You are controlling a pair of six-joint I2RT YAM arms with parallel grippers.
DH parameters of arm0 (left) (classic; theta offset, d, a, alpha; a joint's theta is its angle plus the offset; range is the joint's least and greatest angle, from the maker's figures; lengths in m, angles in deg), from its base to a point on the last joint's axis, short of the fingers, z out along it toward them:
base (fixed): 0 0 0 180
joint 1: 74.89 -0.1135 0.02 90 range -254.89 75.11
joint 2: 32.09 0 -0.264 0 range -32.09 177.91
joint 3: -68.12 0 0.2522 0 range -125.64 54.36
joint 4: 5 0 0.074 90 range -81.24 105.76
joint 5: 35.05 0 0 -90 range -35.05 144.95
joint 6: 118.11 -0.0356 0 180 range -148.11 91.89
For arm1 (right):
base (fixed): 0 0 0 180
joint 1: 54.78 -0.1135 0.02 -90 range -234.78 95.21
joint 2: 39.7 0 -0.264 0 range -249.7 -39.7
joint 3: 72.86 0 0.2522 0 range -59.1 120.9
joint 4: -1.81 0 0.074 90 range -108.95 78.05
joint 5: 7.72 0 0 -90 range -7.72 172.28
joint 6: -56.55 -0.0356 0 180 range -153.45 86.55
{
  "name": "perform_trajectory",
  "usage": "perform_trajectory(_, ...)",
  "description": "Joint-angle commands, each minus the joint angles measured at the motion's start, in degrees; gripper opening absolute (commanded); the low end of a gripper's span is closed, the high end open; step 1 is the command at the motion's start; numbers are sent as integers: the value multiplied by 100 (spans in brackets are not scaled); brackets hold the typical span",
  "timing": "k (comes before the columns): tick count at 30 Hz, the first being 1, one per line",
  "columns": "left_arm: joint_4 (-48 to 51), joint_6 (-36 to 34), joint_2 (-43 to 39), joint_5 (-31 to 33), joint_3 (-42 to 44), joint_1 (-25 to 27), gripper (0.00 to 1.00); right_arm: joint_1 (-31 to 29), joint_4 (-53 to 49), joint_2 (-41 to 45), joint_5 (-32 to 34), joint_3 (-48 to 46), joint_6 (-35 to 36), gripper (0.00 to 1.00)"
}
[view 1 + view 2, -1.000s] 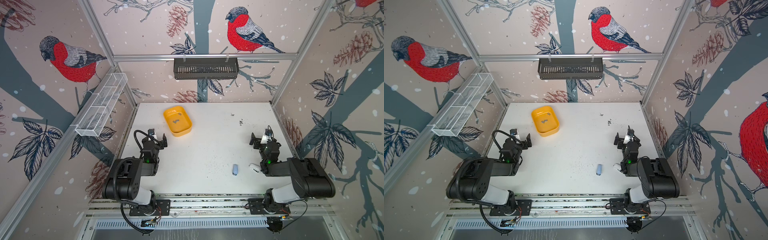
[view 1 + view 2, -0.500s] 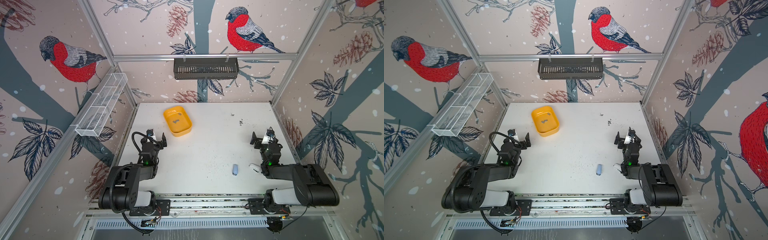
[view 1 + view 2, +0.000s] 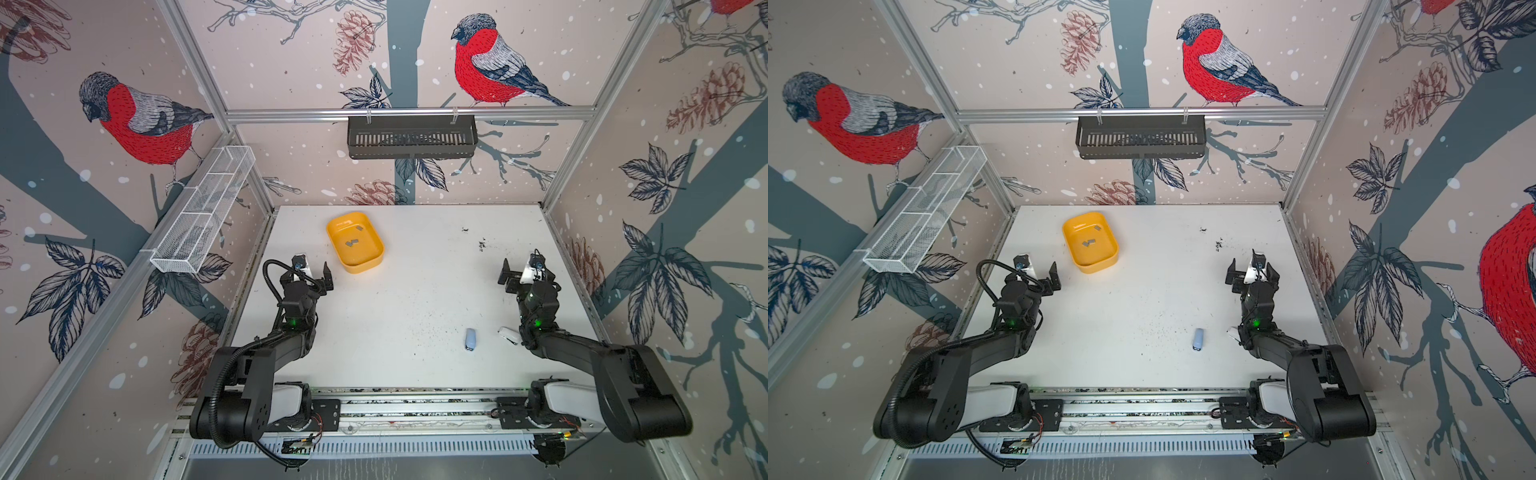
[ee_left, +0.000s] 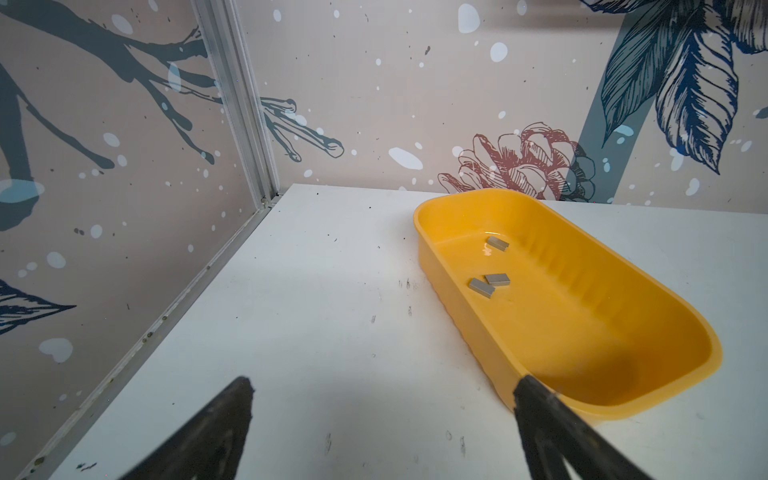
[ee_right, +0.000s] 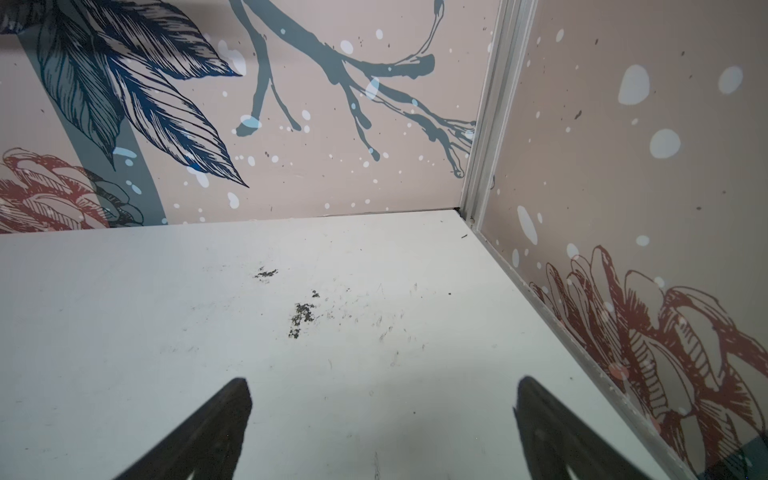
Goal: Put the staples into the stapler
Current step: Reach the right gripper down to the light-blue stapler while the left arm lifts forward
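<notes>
Inside yellow tray, 3 grey staples

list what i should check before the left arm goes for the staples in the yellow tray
1. Left gripper open and empty: ok, jaws wide apart, nothing between them.
2. Right gripper open and empty: ok.
3. Staples findable: ok, three grey strips lie flat in the yellow tray, two close together, one apart.
4. Way to the tray clear: ok, only bare table lies between left gripper and tray.
5. Stapler located: ok, blue stapler lies on the table; white stapler is partly hidden by the right arm.
6. Stapler opened for loading: cannot tell, too small.
</notes>
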Motion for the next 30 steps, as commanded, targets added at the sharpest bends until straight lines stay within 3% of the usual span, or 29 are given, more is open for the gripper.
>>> perform_trajectory(1,294,-65,-257,272,-86,184,98,-104,-458,359,179,95,-136,99)
perform_trajectory(8,1049,408,-1197,144,-159,703,97,-592,-1678,1402,372,173,-852,100)
perform_trajectory(15,2006,946,-2100,-23,-308,1371,97,-1158,-3130,2456,-93,173,-1739,99)
perform_trajectory(19,2655,1121,-2379,-178,-536,1881,97,-1518,-4155,2594,-120,364,-2514,99)
perform_trajectory(30,5449,1021,-2229,-794,-2288,3433,97,-3506,-6146,2121,1377,970,-3708,100)
